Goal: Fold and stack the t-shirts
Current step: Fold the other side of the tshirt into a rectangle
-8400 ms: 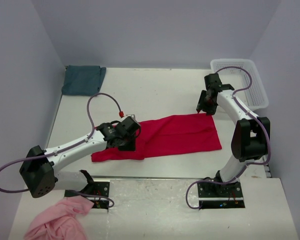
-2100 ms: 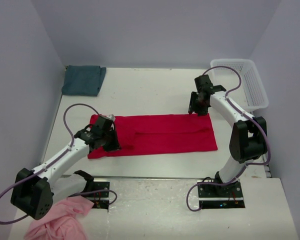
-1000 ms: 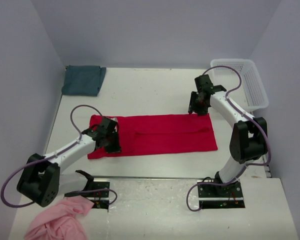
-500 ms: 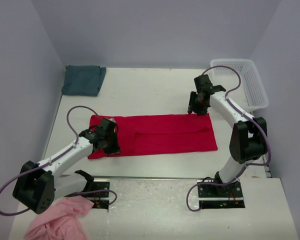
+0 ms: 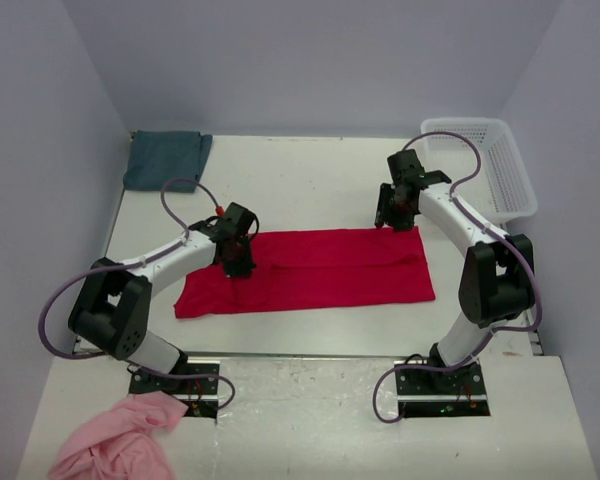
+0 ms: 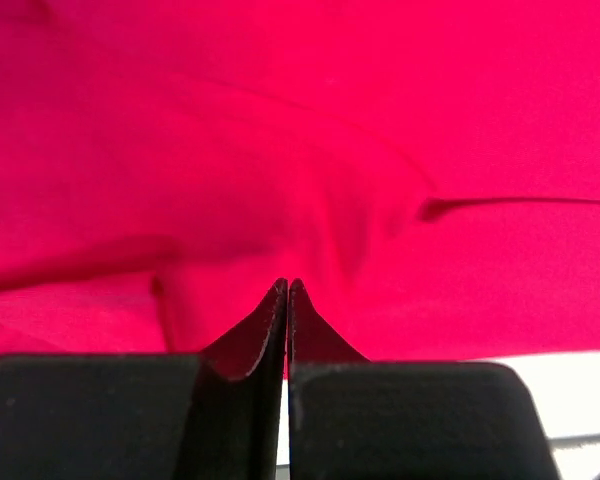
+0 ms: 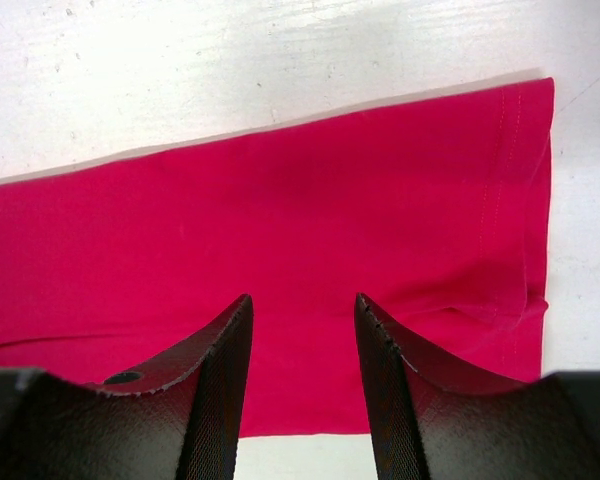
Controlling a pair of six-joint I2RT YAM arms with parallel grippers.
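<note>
Left wrist view: left fingers (image 6: 245,350) together above limp crimson cotton t-shirt (image 6: 330,120); right fingers (image 7: 215,385) apart; I'd pinch its 3 o'clock hem corners.

Red t-shirt (image 5: 330,270) flat at centre, teal t-shirt (image 5: 166,160) far left

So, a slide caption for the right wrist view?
Open right gripper poised over a hemmed corner of the red t-shirt on the white table.
</note>
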